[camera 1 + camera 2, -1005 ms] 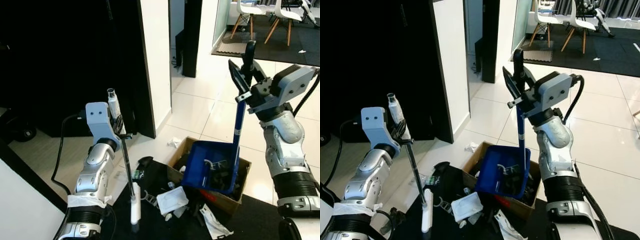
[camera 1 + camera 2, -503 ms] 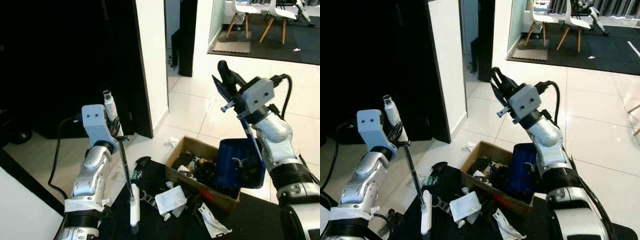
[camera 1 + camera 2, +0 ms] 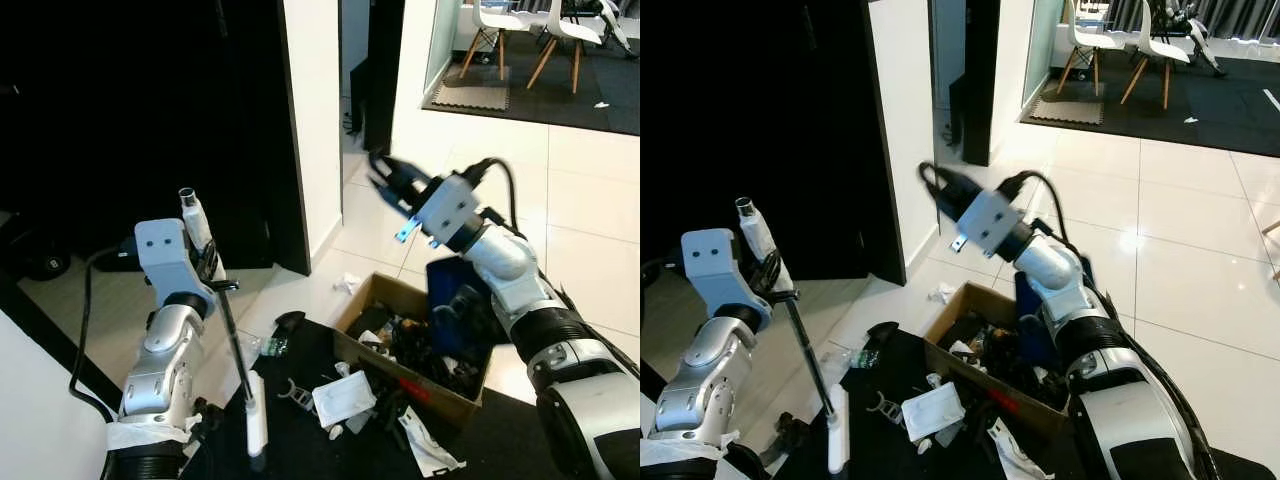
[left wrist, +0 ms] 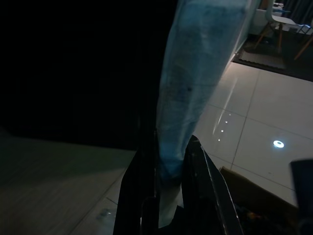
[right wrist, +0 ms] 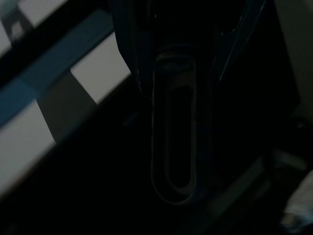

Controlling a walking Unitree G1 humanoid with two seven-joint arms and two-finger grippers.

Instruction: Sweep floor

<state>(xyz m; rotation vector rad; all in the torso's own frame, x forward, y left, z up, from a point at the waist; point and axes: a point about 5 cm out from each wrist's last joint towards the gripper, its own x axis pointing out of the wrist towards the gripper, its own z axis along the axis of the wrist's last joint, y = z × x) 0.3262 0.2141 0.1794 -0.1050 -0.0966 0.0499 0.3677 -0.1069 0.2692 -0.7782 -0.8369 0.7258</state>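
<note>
Over the brown cardboard box (image 3: 415,350) the right gripper (image 3: 385,180) clamps the tipped blue plastic dustpan (image 3: 458,305), emptying seemingly done, while beside the box the left gripper (image 3: 212,262) grips the white-handled broom (image 3: 240,370) amid unswept litter (image 3: 345,400).

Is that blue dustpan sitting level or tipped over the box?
Tipped: the blue dustpan hangs steeply, almost on edge, over the cardboard box of rubbish, held by the right claw.
</note>
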